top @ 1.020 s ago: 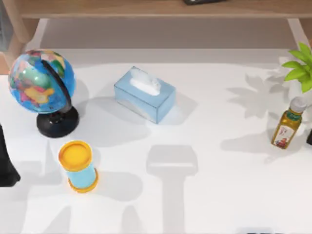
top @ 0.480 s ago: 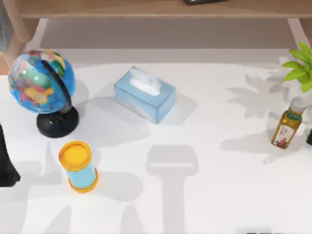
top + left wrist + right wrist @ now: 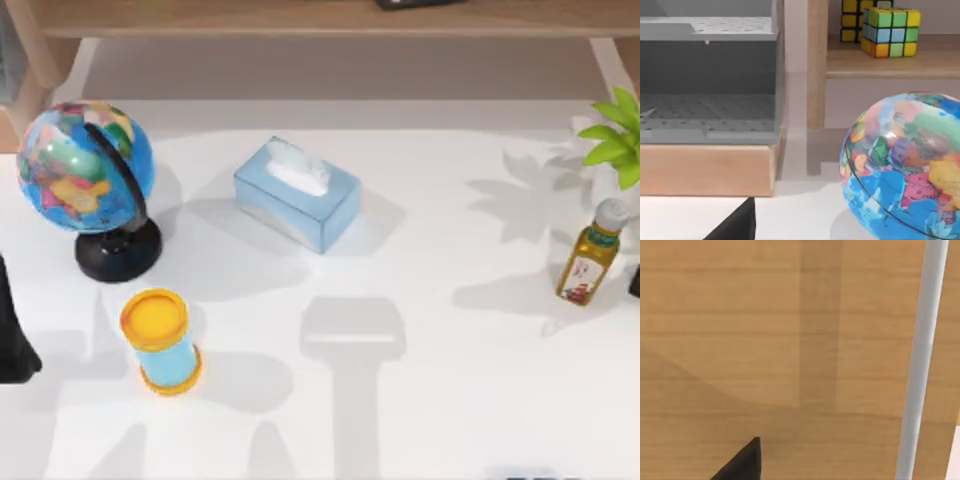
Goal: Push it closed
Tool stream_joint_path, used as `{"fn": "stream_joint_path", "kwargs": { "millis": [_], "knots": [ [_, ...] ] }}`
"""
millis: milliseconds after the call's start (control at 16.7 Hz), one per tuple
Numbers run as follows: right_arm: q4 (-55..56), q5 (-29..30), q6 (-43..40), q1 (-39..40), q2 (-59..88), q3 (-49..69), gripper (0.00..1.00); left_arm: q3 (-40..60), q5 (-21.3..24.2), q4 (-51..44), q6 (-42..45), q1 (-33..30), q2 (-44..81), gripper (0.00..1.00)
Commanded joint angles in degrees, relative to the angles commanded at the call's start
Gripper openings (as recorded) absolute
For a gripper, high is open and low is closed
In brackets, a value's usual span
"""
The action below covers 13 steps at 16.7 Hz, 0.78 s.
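- Left arm (image 3: 12,340): dark, low at the top view's left edge, beside the globe (image 3: 85,165); left gripper (image 3: 735,227) a dark tip over the white surface (image 3: 450,400); jaws' state cannot be told
- Right arm (image 3: 635,282): sliver at the right edge, by the oil bottle (image 3: 590,255); right gripper (image 3: 742,462) close against a wooden panel (image 3: 740,340) with a pale bar (image 3: 920,360); jaws likewise cannot be told
- Rack (image 3: 705,170): grey perforated shelves, wooden base; seen in the left wrist view, beyond the surface's edge
- Tissue box (image 3: 297,195): upper centre
- Yellow-capped cylinder (image 3: 160,340): lower left, below the globe
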Motion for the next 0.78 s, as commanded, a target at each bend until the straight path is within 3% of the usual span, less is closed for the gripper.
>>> {"fn": "stream_joint_path", "kwargs": {
  "millis": [660,780],
  "knots": [
    [0.0,0.0,0.0,0.0,0.0,0.0,0.02,0.0,0.0,0.0,0.0,0.0,0.0,1.00],
    [0.0,0.0,0.0,0.0,0.0,0.0,0.00,0.0,0.0,0.0,0.0,0.0,0.0,1.00]
  ]
}}
